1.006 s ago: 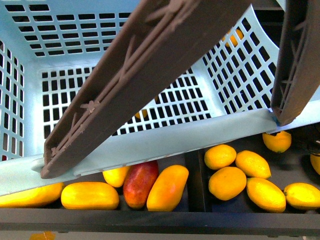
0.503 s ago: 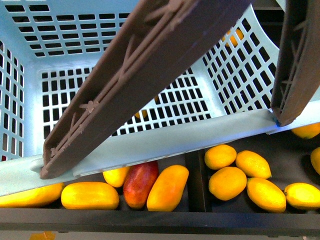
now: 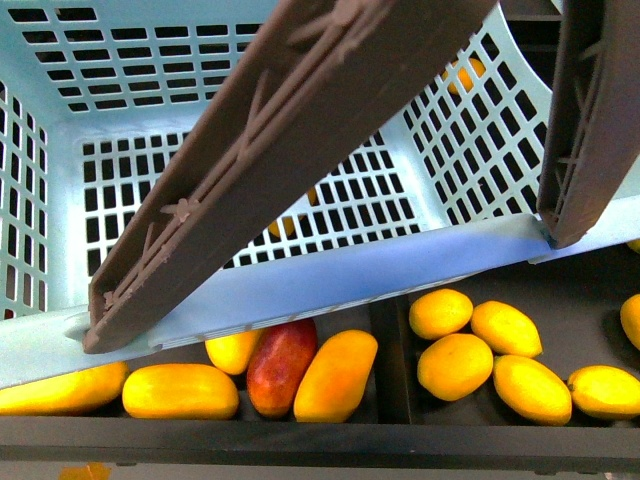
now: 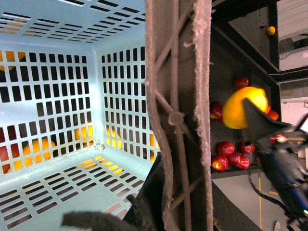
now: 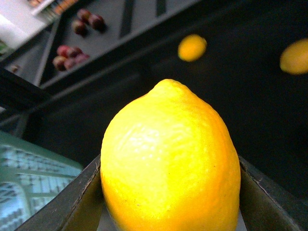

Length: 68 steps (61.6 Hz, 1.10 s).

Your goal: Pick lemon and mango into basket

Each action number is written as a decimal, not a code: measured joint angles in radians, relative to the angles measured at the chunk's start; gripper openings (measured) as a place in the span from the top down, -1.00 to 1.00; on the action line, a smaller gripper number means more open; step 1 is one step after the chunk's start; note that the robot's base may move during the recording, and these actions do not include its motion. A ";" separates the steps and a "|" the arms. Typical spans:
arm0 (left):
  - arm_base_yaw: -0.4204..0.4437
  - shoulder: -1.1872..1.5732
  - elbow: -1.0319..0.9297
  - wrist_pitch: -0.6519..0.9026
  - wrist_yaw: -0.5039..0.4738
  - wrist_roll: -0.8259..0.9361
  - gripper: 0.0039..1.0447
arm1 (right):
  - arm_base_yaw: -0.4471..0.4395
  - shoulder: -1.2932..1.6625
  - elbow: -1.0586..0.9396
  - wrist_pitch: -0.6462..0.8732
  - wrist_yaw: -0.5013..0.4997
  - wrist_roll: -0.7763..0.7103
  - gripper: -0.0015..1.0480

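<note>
The light teal basket [image 3: 330,285] fills the upper front view, its brown handles [image 3: 300,150] swung across it. My left gripper [image 4: 163,211] is shut on a brown handle [image 4: 178,115] in the left wrist view; the basket's inside [image 4: 57,144] holds no fruit. My right gripper [image 5: 168,192] is shut on the bright yellow lemon [image 5: 168,159], held in the air. The left wrist view shows that lemon [image 4: 240,106] just outside the basket, past the handle. The orange-tinged mango [image 3: 335,375] lies on the shelf below the basket's rim.
A dark red mango [image 3: 280,365] and yellow mangoes [image 3: 180,390] lie beside the mango. Several lemons [image 3: 455,365] lie in the right compartment past a black divider [image 3: 390,350]. Red fruits [image 4: 231,156] sit on a far shelf. A basket corner [image 5: 29,178] shows beside the right gripper.
The lemon that showed under the basket's right rim has moved right and up, almost out of the front view. The basket has shifted slightly.
</note>
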 joint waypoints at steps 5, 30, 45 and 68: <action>0.000 0.000 0.000 0.000 0.001 0.000 0.89 | 0.043 -0.085 0.000 -0.014 0.011 0.026 -0.26; 0.000 0.000 0.000 0.000 0.002 0.000 0.89 | 0.447 -0.087 -0.013 -0.008 0.180 0.040 -0.26; 0.000 0.000 0.000 0.000 0.001 0.000 0.89 | 0.549 -0.006 -0.013 0.012 0.227 0.061 -0.27; 0.000 0.002 0.000 0.000 0.005 0.000 0.89 | 0.433 -0.096 -0.015 -0.013 0.315 0.062 -0.83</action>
